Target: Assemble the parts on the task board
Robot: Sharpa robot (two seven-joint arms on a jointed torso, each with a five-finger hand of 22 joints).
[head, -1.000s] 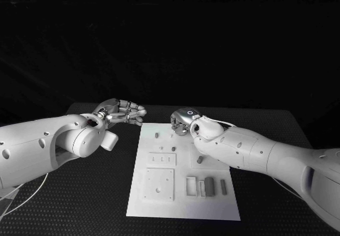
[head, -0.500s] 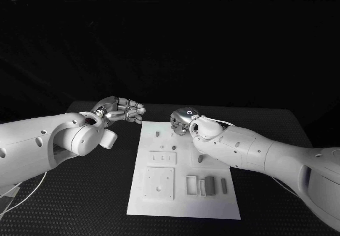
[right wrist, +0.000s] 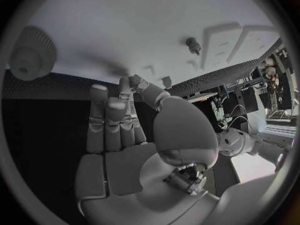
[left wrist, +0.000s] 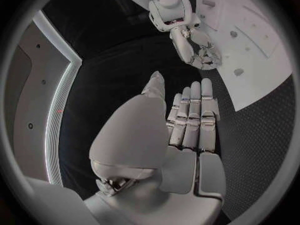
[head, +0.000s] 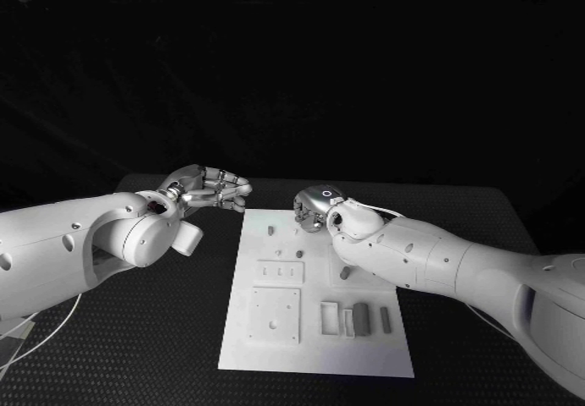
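The white task board lies lengthwise in the middle of the black table. Small grey parts stand on it: two pegs, a slanted piece and a dark bar in a slot near the front. My left hand hovers over the table just left of the board's far corner, with its fingers stretched out side by side and nothing in them. My right hand hangs over the board's far end, with its fingers loosely curled and empty. A knurled round part and a small peg stand on the board before it.
Black textured table surrounds the board on both sides. My two hands are close together at the far end, and my right hand shows beside the board in the left wrist view. Raised rectangular plates sit on the board's left half.
My left hand has stayed in place. My right hand and the parts on the board have stayed where they were.
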